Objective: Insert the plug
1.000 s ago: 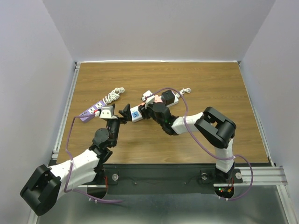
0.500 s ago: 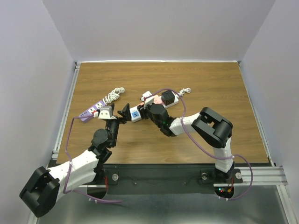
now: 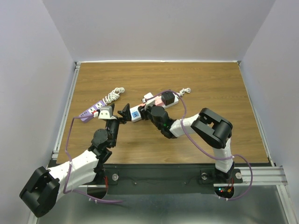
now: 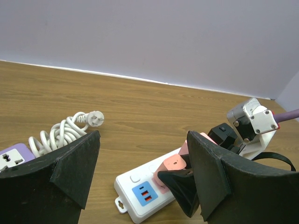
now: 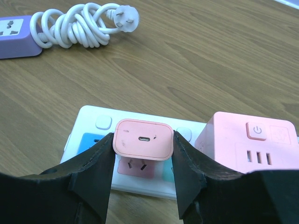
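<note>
Pink plug [image 5: 143, 140] is gripped between the right fingers [image 5: 93, 172], one finger pressed on each side, a small oval port on its upward face. It is held directly over the white power strip [image 5: 88, 119], above the strip's pink socket face, whose slots show just below the plug body. Whether the pins have entered cannot be told.

A pink cube socket [image 5: 252, 144] with a power button is seen just beside the plug, to the right in the right wrist view. Farther back, a purple power strip [image 5: 16, 30] and its coiled white cord [image 5: 70, 28] are laid on the wooden worktop [image 5: 224, 65].

Left fingers [image 4: 74, 163] are spread wide, with nothing clamped. In the left wrist view the near end of the white power strip [image 4: 140, 186], with its blue USB block, is framed between them, and the pink plug [image 4: 175, 163] is seen past it with a black right finger under it. There is no contact between the left fingers and the strip.

From the top camera the two arms are seen meeting mid-worktop [image 3: 210, 102] – the left fingers [image 3: 124, 112] at the left end of the white power strip [image 3: 136, 113], the right fingers [image 3: 148, 107] over it just beside them. The purple power strip [image 3: 91, 111] and coiled white cord [image 3: 113, 95] are placed to the left, apart from the white strip.
</note>
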Robot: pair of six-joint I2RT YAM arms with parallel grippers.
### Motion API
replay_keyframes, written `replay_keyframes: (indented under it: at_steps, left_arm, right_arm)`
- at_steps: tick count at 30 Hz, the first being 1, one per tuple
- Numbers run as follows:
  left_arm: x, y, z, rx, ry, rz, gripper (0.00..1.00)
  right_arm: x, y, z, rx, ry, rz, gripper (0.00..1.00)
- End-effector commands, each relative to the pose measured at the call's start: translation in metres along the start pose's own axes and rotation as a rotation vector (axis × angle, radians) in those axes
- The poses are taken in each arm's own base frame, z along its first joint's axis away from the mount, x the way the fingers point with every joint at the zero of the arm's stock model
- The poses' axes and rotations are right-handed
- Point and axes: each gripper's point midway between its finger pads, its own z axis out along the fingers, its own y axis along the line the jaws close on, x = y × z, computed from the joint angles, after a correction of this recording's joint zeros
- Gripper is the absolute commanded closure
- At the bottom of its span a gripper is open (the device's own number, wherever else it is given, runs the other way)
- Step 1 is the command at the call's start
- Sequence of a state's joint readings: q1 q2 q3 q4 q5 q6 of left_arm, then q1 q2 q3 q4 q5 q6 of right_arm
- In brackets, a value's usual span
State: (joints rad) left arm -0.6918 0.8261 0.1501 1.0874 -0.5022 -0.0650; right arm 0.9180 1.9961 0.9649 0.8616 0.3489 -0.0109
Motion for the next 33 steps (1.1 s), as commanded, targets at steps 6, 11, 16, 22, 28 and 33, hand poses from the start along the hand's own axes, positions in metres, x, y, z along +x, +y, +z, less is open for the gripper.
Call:
replay_keyframes:
  at_steps: [6,11,16,22,28,33]
  left_arm:
    - [-0.01,0.0,-0.001,0.003,-0.042,-0.024,0.14]
    - [-0.011,0.0,-0.001,0.003,-0.043,-0.025,0.14]
    - [-0.011,0.0,-0.001,0.003,-0.043,-0.023,0.14]
    - [-0.01,0.001,-0.001,0.002,-0.043,-0.022,0.14]
    - [-0.01,0.001,-0.002,0.002,-0.042,-0.024,0.14]
    - [-0.01,0.001,-0.002,0.002,-0.044,-0.024,0.14]
  right_arm:
    - [0.053,-0.004,-0.006,0.041,0.147,-0.072,0.99]
    - [0.07,0.001,-0.016,0.02,0.193,-0.074,0.99]
    - [0.088,0.01,-0.028,0.001,0.243,-0.052,0.99]
    - [0.108,0.02,-0.035,-0.017,0.295,-0.061,0.99]
    - [0.119,0.022,-0.034,-0.018,0.327,-0.086,0.99]
    - [0.122,0.026,-0.028,-0.028,0.342,-0.102,0.99]
